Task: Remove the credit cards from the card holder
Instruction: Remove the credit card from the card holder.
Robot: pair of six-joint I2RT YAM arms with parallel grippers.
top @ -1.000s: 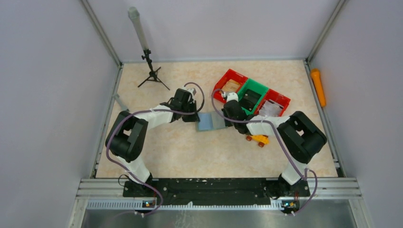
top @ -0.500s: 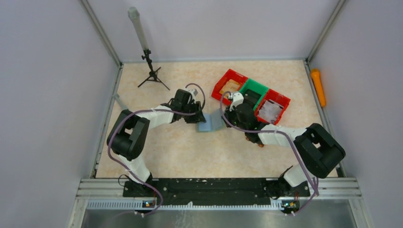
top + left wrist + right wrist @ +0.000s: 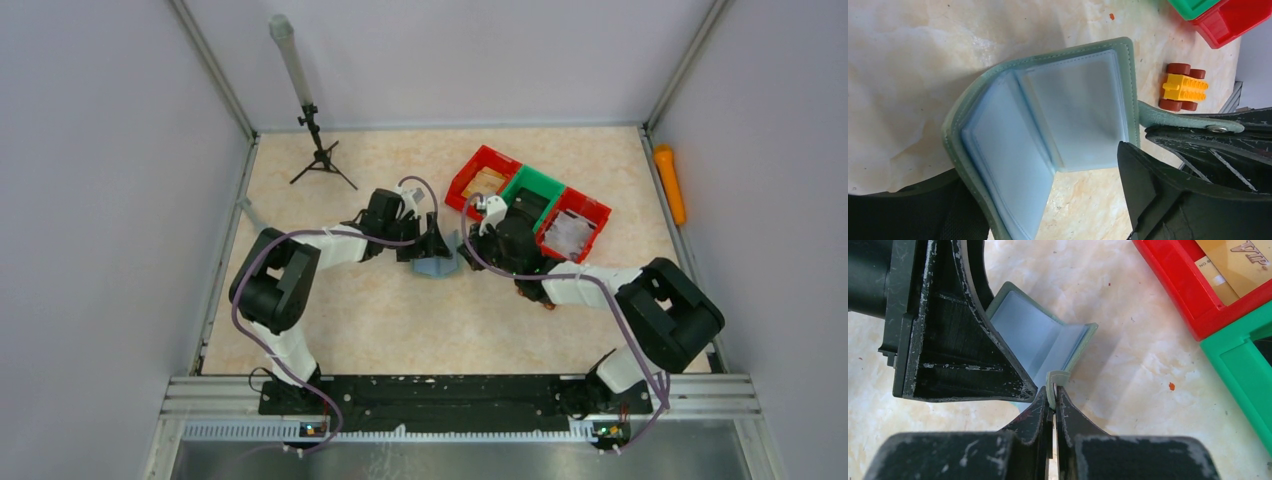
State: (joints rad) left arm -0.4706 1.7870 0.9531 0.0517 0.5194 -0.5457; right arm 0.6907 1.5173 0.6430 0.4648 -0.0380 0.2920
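Grey-green on the outside and pale blue-grey inside, the card holder (image 3: pixel 437 266) lay on the marbled beige table (image 3: pixel 400 320) at mid-table between the two arms, just near-left of the row of bins. It stood part-open like a book in a V: in the left wrist view one leaf (image 3: pixel 1083 107) lay roughly flat on the table and the other leaf (image 3: pixel 1003 165) was tilted up from the fold. Clear sleeves (image 3: pixel 1073 115) showed inside. The small tab (image 3: pixel 1054 382) on the holder's outer edge, with a metal snap (image 3: pixel 1218 128), was pinched between the closed fingers of the right gripper (image 3: pixel 1053 396); that was its only hold on the holder. The left gripper (image 3: pixel 430 246) had its fingers spread wide, one finger (image 3: pixel 958 350) just beside the raised leaf, with the holder between the two fingers and neither seen pressing on it. Whether the finger touched the leaf could not be told. A yellow toy car (image 3: pixel 1184 89) with brown wheels sat just beyond the tab. Behind the right gripper stood a red bin (image 3: pixel 483 168), a green bin (image 3: pixel 530 192) and a second red bin (image 3: pixel 585 215), side by side and touching. The first red bin held a tan card (image 3: pixel 1243 260) lettered VIP. A small black tripod (image 3: pixel 318 152) stood at far left, well apart from the holder, and an orange cylinder (image 3: pixel 668 183) lay along the right rail.
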